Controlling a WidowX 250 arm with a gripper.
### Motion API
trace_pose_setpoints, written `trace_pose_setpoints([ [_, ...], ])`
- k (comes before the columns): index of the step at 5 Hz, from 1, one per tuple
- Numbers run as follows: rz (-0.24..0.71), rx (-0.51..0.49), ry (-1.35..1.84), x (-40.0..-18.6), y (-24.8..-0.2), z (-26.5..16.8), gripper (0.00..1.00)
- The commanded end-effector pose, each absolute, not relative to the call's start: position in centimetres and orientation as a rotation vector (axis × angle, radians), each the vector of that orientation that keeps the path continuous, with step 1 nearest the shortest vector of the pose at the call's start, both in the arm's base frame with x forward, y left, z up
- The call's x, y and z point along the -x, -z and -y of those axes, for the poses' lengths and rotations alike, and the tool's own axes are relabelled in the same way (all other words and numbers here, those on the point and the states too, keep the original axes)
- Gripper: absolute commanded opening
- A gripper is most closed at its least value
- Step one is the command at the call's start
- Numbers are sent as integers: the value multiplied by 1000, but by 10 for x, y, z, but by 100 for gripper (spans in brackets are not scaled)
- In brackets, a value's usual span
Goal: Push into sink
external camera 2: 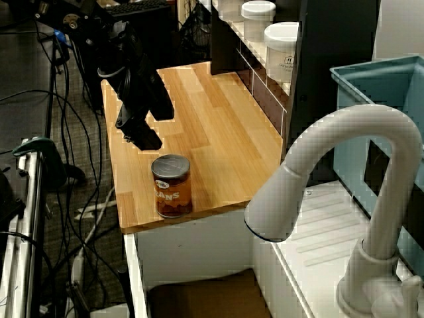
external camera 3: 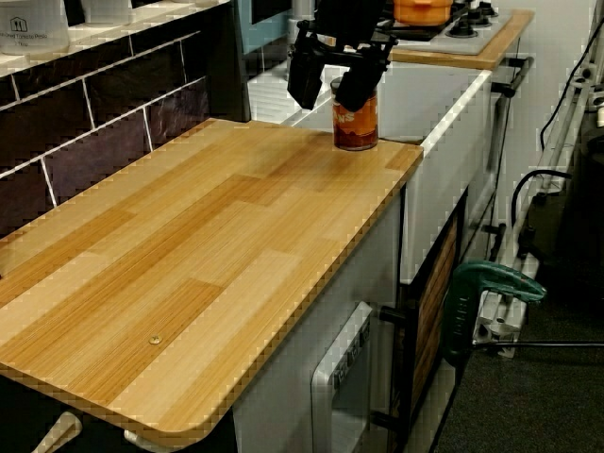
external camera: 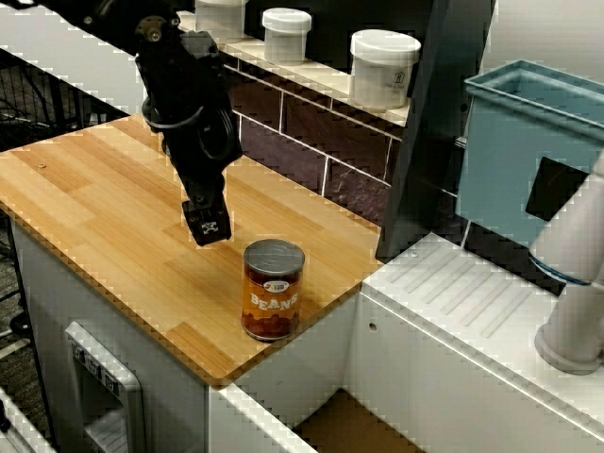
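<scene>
Beans can (external camera: 274, 302) upright on wooden counter (external camera: 113, 208), near its edge beside the sink (external camera 2: 199, 298). Black gripper (external camera 3: 336, 77) hangs just behind the can, fingers spread, holding nothing; it does not touch the can. White faucet (external camera 2: 344, 172) stands right of sink.

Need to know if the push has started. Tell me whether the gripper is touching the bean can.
Apart. In the high view from the sink side, bare wood shows between the gripper and the bean can, which stands upright near the counter edge.
</scene>
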State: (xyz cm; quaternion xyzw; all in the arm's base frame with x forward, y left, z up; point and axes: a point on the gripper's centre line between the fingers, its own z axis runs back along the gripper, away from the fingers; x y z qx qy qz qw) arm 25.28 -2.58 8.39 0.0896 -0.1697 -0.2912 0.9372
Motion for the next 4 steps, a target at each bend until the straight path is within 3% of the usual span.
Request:
trace_pose_setpoints([
  [1,353,-185,635,-252,-92,29,100],
  [4,331,-200,715,-239,-73,41,100],
])
